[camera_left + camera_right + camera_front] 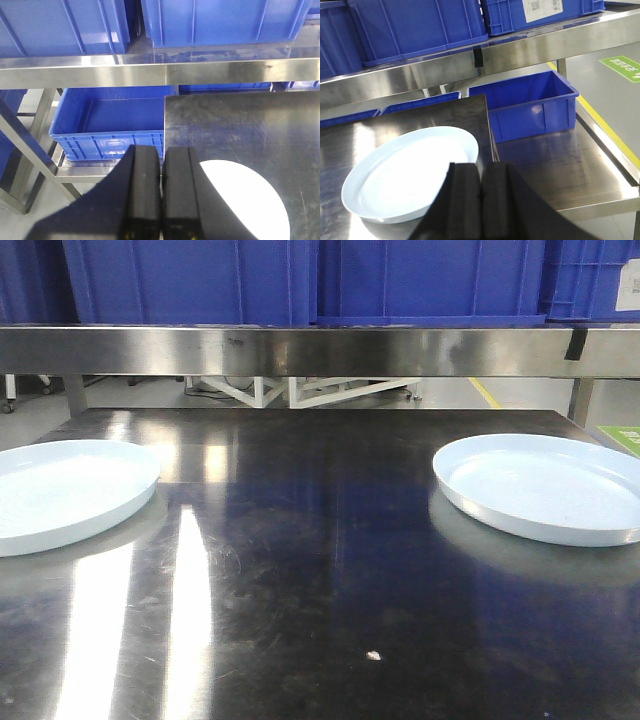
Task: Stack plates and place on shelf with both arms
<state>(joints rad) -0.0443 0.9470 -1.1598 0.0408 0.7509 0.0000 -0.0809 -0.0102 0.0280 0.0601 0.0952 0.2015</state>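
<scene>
Two pale bluish-white plates lie flat on the dark steel table (320, 570). The left plate (60, 490) sits at the table's left edge, the right plate (545, 485) at its right edge. The left plate also shows in the left wrist view (250, 205), just right of my left gripper (161, 155), which is shut and empty above the table's left edge. The right plate shows in the right wrist view (410, 172), left of my right gripper (480, 172), which is shut and empty. Neither arm shows in the front view.
A steel shelf (320, 348) crosses above the table's far edge and carries blue bins (300, 280). A blue bin (112, 122) stands on a low rack left of the table. Another blue bin (530, 102) stands on a steel side table at the right.
</scene>
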